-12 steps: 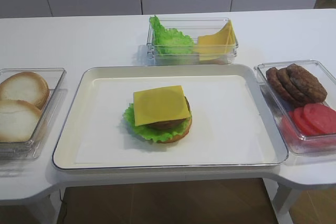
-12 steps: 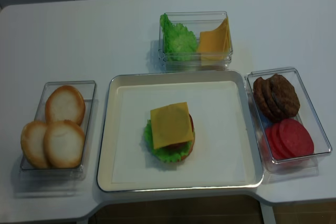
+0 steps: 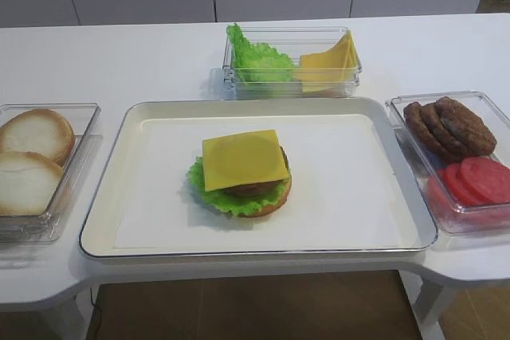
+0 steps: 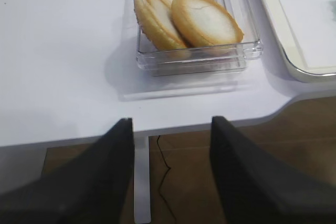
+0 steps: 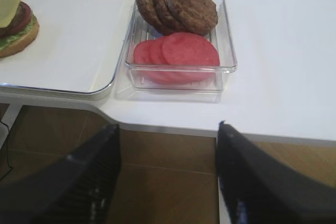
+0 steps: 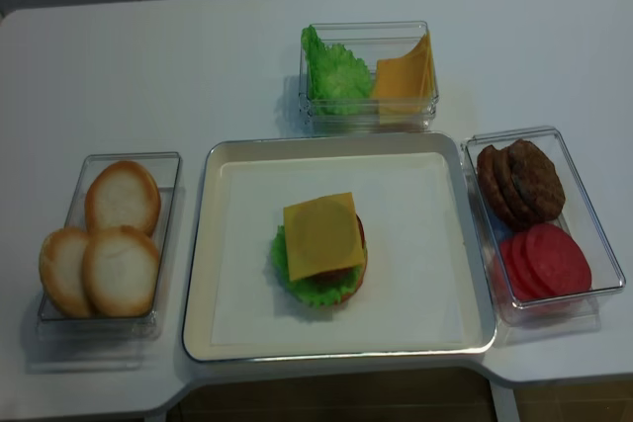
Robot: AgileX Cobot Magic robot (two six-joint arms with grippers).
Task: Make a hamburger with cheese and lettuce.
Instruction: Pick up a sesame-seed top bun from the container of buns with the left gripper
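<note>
Hamburger [image 3: 243, 177] at tray [image 3: 103, 212] centre, topless; cheese [image 3: 243, 158] uppermost over lettuce [image 3: 209, 187]. Buns [image 4: 197, 17] at 9 o'clock: probably light, soft; pinch opposite rims. Left gripper [image 4: 170, 174] and right gripper [image 5: 168, 177] jaws apart, empty.

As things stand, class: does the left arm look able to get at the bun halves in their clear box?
Probably yes: the left gripper hangs open off the table's edge, facing the bun halves; nothing lies between them, and the clear box is open-topped.

The right gripper [image 5: 167, 129] shows only as two blurred dark fingers cut off below; left of its jaws the hamburger [image 5: 16, 22] is clipped by the edge; the left gripper [image 4: 170, 124] is equally blurred and cropped.
</note>
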